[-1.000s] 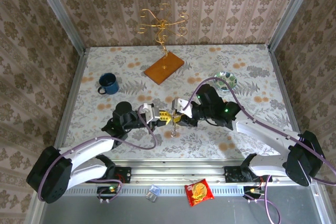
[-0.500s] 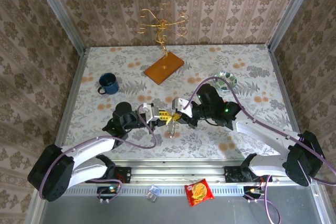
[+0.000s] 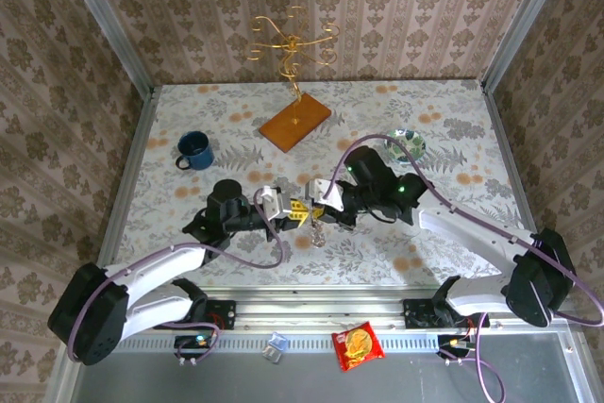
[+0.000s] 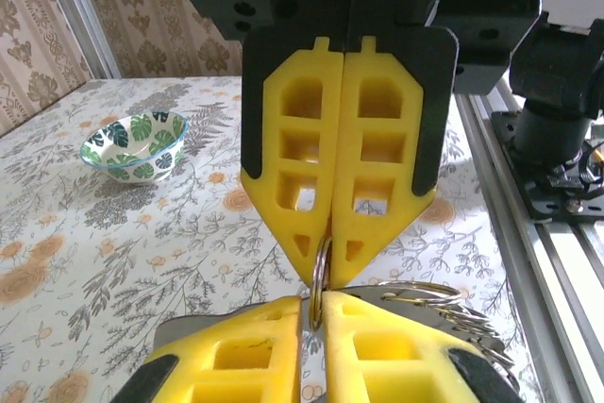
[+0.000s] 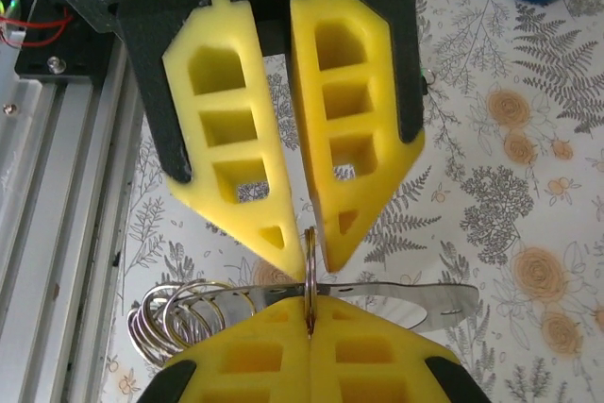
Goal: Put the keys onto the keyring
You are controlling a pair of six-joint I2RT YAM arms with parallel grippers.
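The keyring (image 5: 310, 250) is a thin silvery ring seen edge-on, held above the table between the two grippers at mid-table (image 3: 312, 215). My right gripper (image 5: 310, 309) is shut on its lower edge. My left gripper (image 4: 314, 301) faces it tip to tip, jaws parted a little, with the keyring (image 4: 322, 266) standing in the narrow gap. A bunch of smaller rings (image 5: 175, 320) and a flat silvery metal strip (image 5: 453, 299) hang behind the fingers. I cannot make out the keys. In the top view the left gripper (image 3: 297, 211) and right gripper (image 3: 319, 206) meet.
A blue mug (image 3: 194, 149) stands at the left. At the right is a green-patterned bowl (image 3: 406, 145), and a gold wire stand on a wooden base (image 3: 294, 120) is at the back. A snack packet (image 3: 357, 344) lies by the near rail.
The right gripper has closed on the ring and the left jaws have parted slightly. Both grippers and the hanging bunch have hardly moved.
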